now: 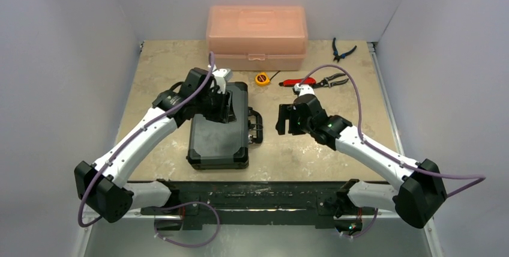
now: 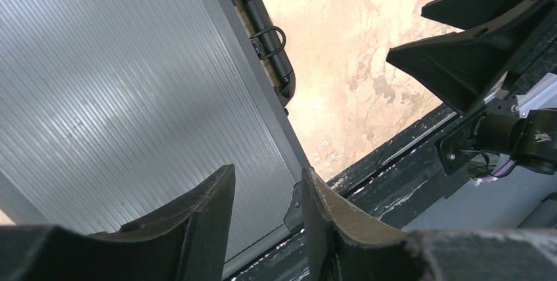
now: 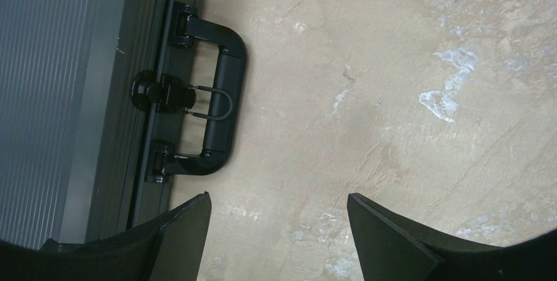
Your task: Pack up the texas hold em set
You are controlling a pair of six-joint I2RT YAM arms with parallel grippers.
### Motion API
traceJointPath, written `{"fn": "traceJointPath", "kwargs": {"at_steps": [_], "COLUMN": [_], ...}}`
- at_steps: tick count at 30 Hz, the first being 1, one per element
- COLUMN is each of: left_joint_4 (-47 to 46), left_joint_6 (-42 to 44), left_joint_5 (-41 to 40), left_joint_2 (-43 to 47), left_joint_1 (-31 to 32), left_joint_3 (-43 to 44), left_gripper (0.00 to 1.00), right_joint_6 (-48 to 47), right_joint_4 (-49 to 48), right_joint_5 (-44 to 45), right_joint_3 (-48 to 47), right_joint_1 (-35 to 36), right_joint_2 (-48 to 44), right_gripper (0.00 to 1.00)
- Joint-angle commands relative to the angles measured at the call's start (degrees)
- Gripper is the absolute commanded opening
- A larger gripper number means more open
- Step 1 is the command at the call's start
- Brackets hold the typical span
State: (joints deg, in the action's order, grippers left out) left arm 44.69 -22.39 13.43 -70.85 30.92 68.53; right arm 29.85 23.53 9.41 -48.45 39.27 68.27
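Note:
The small black briefcase (image 1: 219, 131) lies shut and flat on the table, its handle (image 1: 256, 126) facing right. Its ribbed lid (image 2: 118, 97) fills much of the left wrist view, and the handle (image 3: 220, 107) with its latch shows in the right wrist view. My left gripper (image 1: 223, 105) hovers over the far part of the lid, its jaws a little apart and empty. My right gripper (image 1: 289, 120) is open and empty above bare table just right of the handle. Chips, cards, discs and dice are out of view.
A translucent pink plastic box (image 1: 257, 36) stands at the back. A yellow tape measure (image 1: 262, 78), red-handled pliers (image 1: 312, 81) and blue-handled cutters (image 1: 342, 50) lie behind my right gripper. A black rail (image 1: 258, 196) runs along the table's front edge.

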Motion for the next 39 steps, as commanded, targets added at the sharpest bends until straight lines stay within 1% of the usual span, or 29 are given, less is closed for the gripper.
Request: {"fn": "traceJointPath", "kwargs": {"at_steps": [1,4,9,15,21,30,39], "left_joint_4": [-2.9,-2.8,-3.8,-5.3,-6.2,-9.1,-10.2], "left_joint_6": [0.6,1.7,3.2,3.5,3.2,0.0,-1.0], "left_joint_5": [-1.8,-2.0,-2.0,-1.7,-1.5,-1.3,-2.3], "left_joint_2": [-2.0,-3.1,-4.8,-7.0,-7.7,-8.2,-10.3], "left_joint_1": [1.8,2.4,2.7,3.0,3.2,3.7,3.9], "left_joint_3": [0.2,0.1,-0.8,-3.1,-6.2,-12.9,-14.3], "left_gripper": [0.39,0.34,0.31,0.26,0.22,0.2,0.18], "right_joint_6": [-1.2,-0.7,-0.1,-0.6,-1.5,-2.4,-3.7], "right_joint_4": [-5.8,-8.5,-11.9,-14.0,-16.5,-21.1,-23.3], "right_joint_5": [-3.6,-5.8,-9.2,-9.2,-12.7,-16.3,-17.2], "right_joint_3": [2.9,5.3,8.1,8.8,8.1,8.1,8.5], "right_joint_1": [-1.0,-1.6,-2.4,-3.2,-4.3,-4.8,-5.0], "right_joint_2": [-2.6,-3.3,-2.3,0.4,4.5,9.6,13.0], "right_gripper": [0.77,0.73,0.7,0.68,0.65,0.62,0.59]}}
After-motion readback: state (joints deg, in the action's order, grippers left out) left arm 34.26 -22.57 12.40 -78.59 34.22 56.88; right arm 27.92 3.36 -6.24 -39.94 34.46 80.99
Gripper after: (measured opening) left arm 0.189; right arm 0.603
